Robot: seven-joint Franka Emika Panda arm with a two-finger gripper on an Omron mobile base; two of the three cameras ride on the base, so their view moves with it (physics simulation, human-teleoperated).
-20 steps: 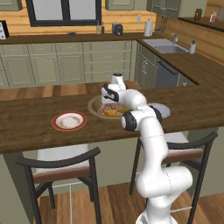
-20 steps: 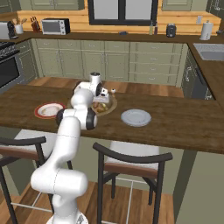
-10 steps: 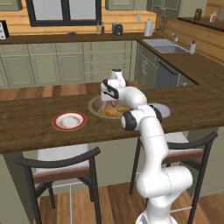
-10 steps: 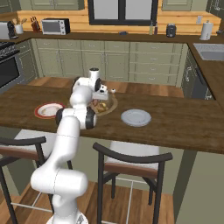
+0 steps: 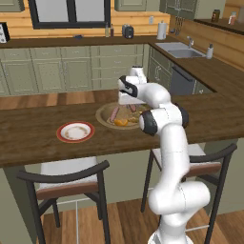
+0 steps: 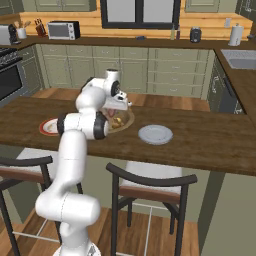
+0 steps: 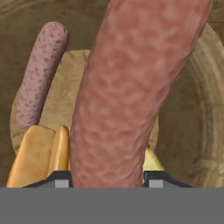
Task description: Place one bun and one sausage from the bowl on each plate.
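Hand view: a thick pink sausage (image 7: 131, 96) runs lengthwise straight up the picture, its near end seated between the two dark finger tips (image 7: 61, 178) and its far end passing off the top edge, so its long axis lies across the gripper's own line of sight. The gripper (image 7: 107, 179) is pinching that sausage, one tip pressed to each flank. Behind it a second sausage (image 7: 40, 72) lies on the bowl's floor at a slight lean, nearly parallel to the first and well to its left. Golden buns (image 7: 39, 155) sit just beneath, near the left tip.

In the left base view the gripper (image 5: 127, 99) hangs just over the tan wooden bowl (image 5: 104, 114) on the dark counter (image 5: 28, 143); whether the held sausage has cleared the bowl's contents is hard to judge from there. The red-rimmed plate (image 5: 75, 132) lies near the bowl. In the right base view the pale grey plate (image 6: 155, 134) lies near the bowl's other side.
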